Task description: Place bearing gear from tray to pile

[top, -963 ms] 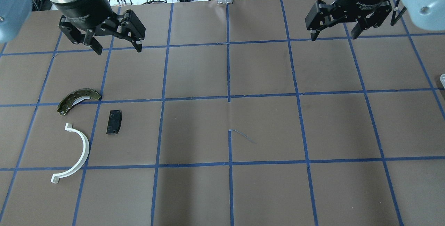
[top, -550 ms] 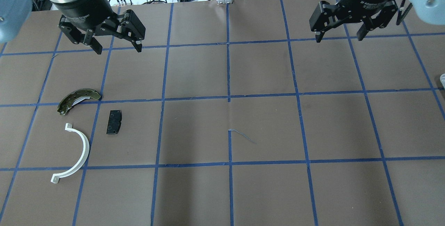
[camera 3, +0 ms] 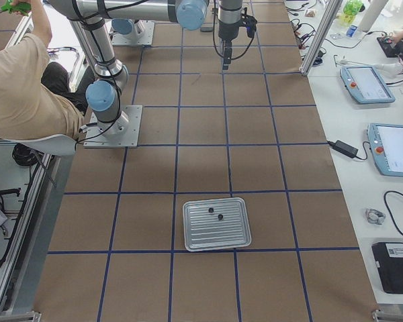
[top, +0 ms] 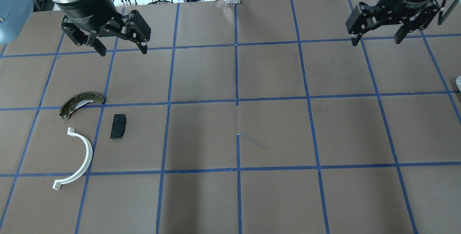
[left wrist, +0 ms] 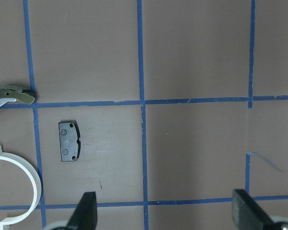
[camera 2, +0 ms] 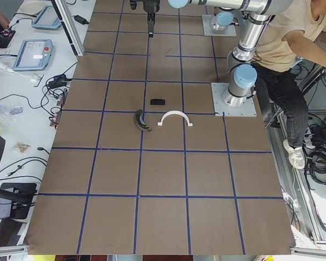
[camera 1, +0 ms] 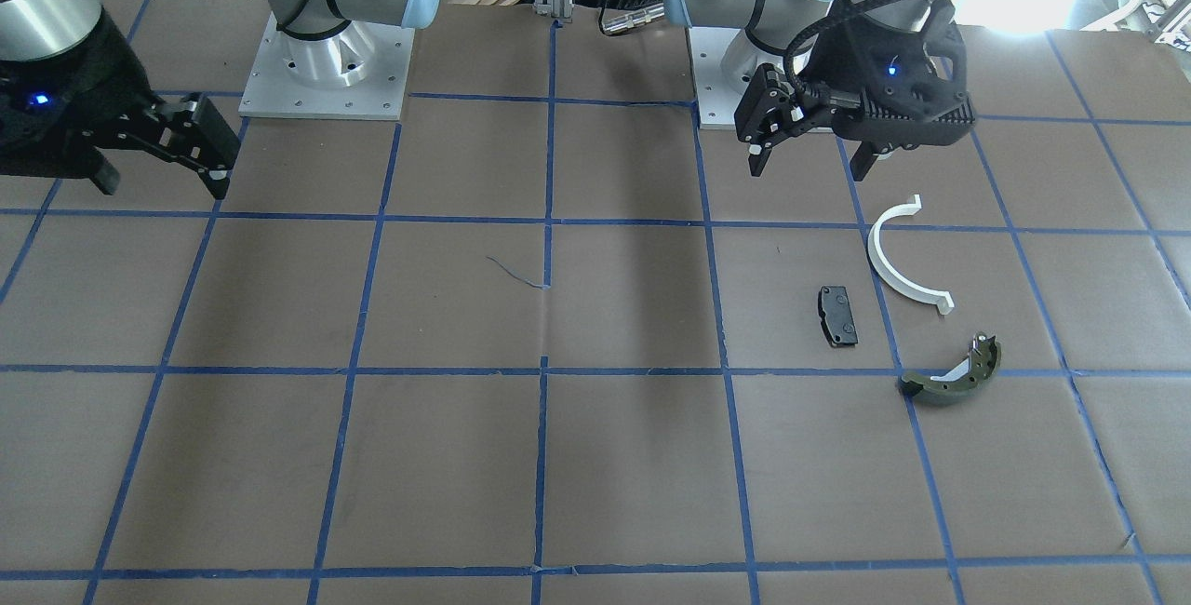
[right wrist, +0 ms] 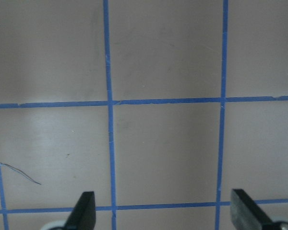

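both arms hang over the far strip of the brown paper-covered table (top: 273,129) with its blue tape grid. my left gripper (top: 122,51) has its fingers spread wide with nothing between them, and it sits farther out on the table than the pile. the right gripper (top: 376,41) is also spread and empty, over the far right corner.

the ribbed silver metal tray (camera 3: 215,223) shows whole only in the right side view, at the table's end on the robot's right. two small dark round parts (camera 3: 220,217) lie on it close together. the bearing gear should be one of them, but i cannot tell which.

the pile lies on the left: an olive-green curved brake shoe (top: 72,105), a small black rectangular pad (top: 118,126) and a white curved half-ring strip (top: 87,153), near each other but not touching.
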You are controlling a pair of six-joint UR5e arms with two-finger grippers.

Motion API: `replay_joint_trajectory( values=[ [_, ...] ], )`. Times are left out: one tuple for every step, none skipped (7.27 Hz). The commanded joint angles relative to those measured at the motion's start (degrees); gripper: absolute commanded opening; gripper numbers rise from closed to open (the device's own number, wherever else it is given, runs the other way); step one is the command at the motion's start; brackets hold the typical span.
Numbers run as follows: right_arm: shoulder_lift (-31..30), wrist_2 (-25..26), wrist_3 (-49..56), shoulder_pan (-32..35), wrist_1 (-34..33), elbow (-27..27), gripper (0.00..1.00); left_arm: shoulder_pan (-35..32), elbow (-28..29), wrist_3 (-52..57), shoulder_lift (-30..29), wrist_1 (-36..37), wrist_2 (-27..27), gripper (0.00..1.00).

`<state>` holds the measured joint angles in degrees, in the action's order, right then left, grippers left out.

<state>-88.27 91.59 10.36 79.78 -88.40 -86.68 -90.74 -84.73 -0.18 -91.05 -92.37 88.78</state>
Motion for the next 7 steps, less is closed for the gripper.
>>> replay_joint_trajectory(
  values=[
    [0.64, 0.52, 15.59, -8.89, 0.86, -0.15, 1.0, 0.03, 0.0, 0.0, 0.0, 0.0, -0.01, 1.0],
    [0.99, 0.43, 19.31, -14.33, -0.01, -0.15, 1.0, 0.03, 0.0, 0.0, 0.0, 0.0, -0.01, 1.0],
    [2.13, 0.95, 27.01, -18.74, -2.45, -0.15, 1.0, 0.03, 0.0, 0.0, 0.0, -0.09, -0.01, 1.0],
    [3.88, 0.96, 34.66, -23.39, -4.13, -0.15, 1.0, 0.03, 0.0, 0.0, 0.0, -0.09, 0.08, 1.0],
    [6.42, 0.96, 36.47, -27.27, -4.84, -0.24, 1.0, 0.03, 0.0, 0.0, 0.0, -0.09, 0.0, 1.0],
    [10.45, 0.79, 38.49, -30.09, -7.46, -0.16, 1.0, 0.03, 0.0, 0.0, 0.0, 0.0, -0.01, 1.0],
    [13.01, 0.96, 43.04, -32.99, -12.53, -0.24, 1.0, 0.03, 0.0, 0.0, 0.0, -0.09, -0.01, 1.0]
  ],
)
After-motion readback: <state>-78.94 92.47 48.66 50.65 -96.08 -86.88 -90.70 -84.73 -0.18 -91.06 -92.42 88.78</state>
